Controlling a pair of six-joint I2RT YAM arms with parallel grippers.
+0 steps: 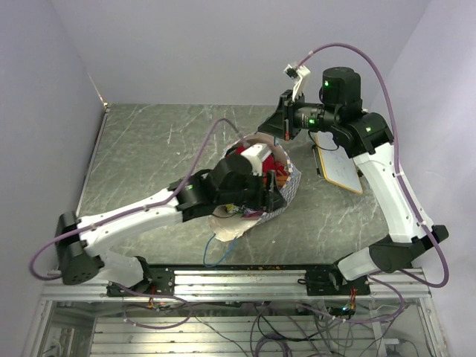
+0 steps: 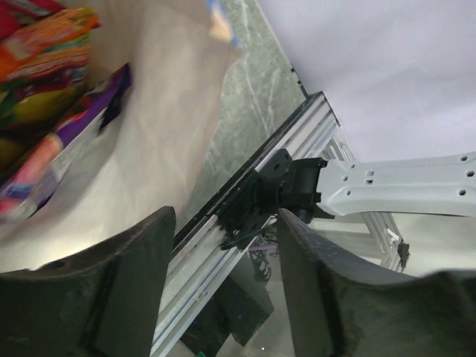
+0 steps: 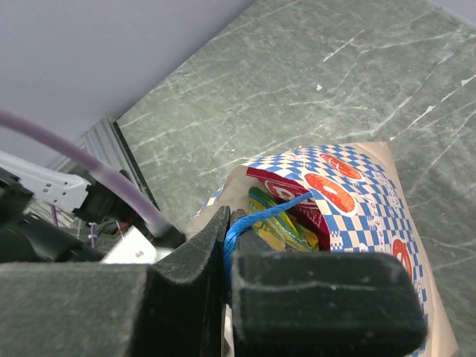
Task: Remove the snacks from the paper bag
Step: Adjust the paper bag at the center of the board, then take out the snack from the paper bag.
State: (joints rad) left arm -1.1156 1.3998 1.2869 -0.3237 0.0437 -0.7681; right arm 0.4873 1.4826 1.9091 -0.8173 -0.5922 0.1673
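The paper bag (image 1: 291, 181) lies mid-table, blue-and-white checkered with orange marks (image 3: 372, 201). My right gripper (image 1: 277, 132) is at its far rim, shut (image 3: 230, 223) on the bag's blue string handle (image 3: 268, 212). Snacks show in the bag's mouth: a red packet (image 3: 279, 190) and a yellow-green one (image 3: 286, 227). My left gripper (image 1: 269, 192) is over the bag's mouth, open and empty (image 2: 225, 223). Beside it I see the cream inside (image 2: 163, 97) with a purple packet (image 2: 82, 123) and an orange packet (image 2: 52, 44). No snack lies outside the bag.
A flat white board with a tan edge (image 1: 338, 167) lies to the right of the bag under the right arm. The bag's other blue handle (image 1: 212, 253) loops toward the near rail (image 1: 238, 277). The table is dark green marble (image 1: 163, 149).
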